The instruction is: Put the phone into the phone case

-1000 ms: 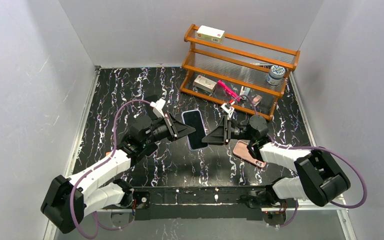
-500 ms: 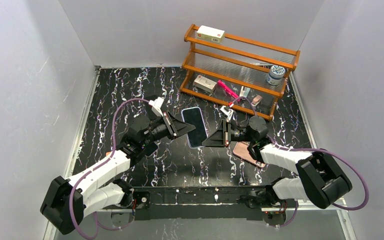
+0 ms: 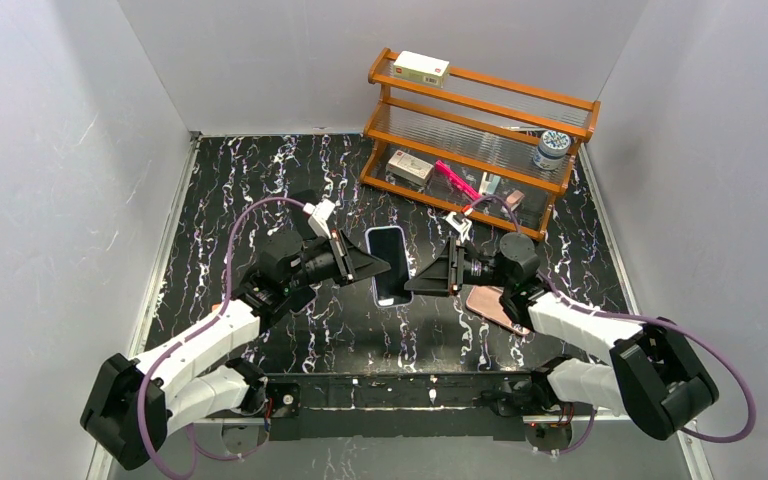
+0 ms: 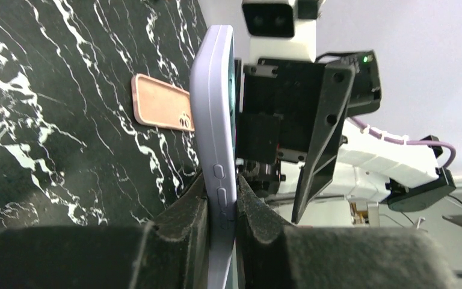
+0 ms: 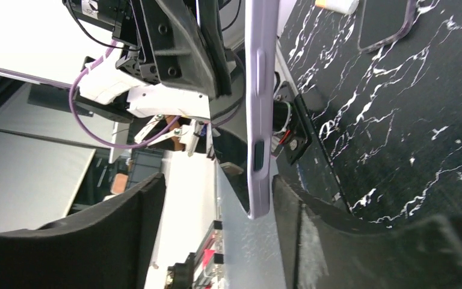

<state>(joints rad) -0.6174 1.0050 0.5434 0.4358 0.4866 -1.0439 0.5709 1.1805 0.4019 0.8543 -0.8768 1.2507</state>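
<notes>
— Where is the phone case?

— In front of the wooden rack [image 3: 480,125], lifted off the surface [image 3: 260,190] and held roughly level. It is a lavender phone case [image 4: 213,102], smooth and matte, with rounded corners and raised button bumps along its side.

— What holds it?

— The left pincer [image 4: 221,192] is clamped on it, with its black, grainy pads [image 4: 183,220] pressed against the two faces.

— And the phone?

— From above, the glossy dark screen of the phone [image 3: 388,262] fills the case's pale rim. I can't tell whether it is seated all the way in.

— The right pincer?

— The right pincer [image 5: 216,180] faces the left one from the other side of the case, also in front of the rack. Its wedge-shaped black fingers [image 5: 138,229] stand well apart and straddle one end of the case. One finger is just beside the case, but I can't tell if it touches.

— Anything else lying about?

— A flat rose-gold slab [image 3: 493,306] with rounded corners and small dark holes at one end lies on the surface in front of the rack's right half. I can't tell whether it is a phone or a case.

— What are the surface and rack like?

— The surface is glossy black, veined white like marble. The rack is orange-brown wood with ribbed clear shelves.
</notes>
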